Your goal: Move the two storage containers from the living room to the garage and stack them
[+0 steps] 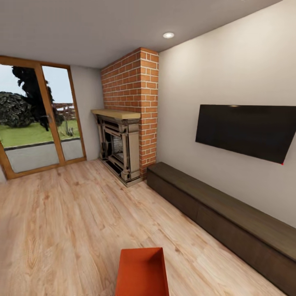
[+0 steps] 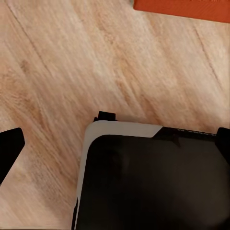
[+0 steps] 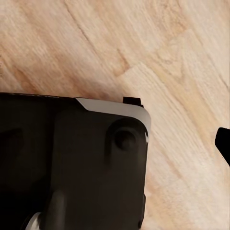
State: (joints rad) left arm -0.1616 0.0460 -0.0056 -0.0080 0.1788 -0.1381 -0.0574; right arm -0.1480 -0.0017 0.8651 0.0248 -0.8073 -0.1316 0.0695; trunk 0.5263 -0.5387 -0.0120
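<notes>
At the far left of the head view stand the wood-framed glass doors (image 1: pixel 39 119), giving onto grass and a dark tree; next comes the red-brick fireplace (image 1: pixel 129 119) with its pale mantel and carved stone-coloured surround; then the plain wall bearing the flat black TV (image 1: pixel 246 131), and under it the long dark low cabinet (image 1: pixel 230 218), matt and wood-grained, running along the right wall.

The light wood plank floor (image 1: pixel 61 230) spreads across the living room; on it, at the bottom middle of the head view, sits one storage container (image 1: pixel 142 271), orange-red, rectangular, open-topped and thin-walled, its long axis pointing away from the robot toward the fireplace, its near end cut off by the picture's edge; a second container cannot be made out.

In the left wrist view a strip of the same orange-red container (image 2: pixel 184 8) lies at the picture's edge, apart from the black and grey body of the robot (image 2: pixel 148 177); dark finger tips show at both sides, the left fingers spread wide apart; the right wrist view shows planks, the robot's dark body and a sliver of finger (image 3: pixel 224 141), its state unclear.

By these views the left arm seems the nearer to the container; the coming reach would likely go forward and down to its rim.
</notes>
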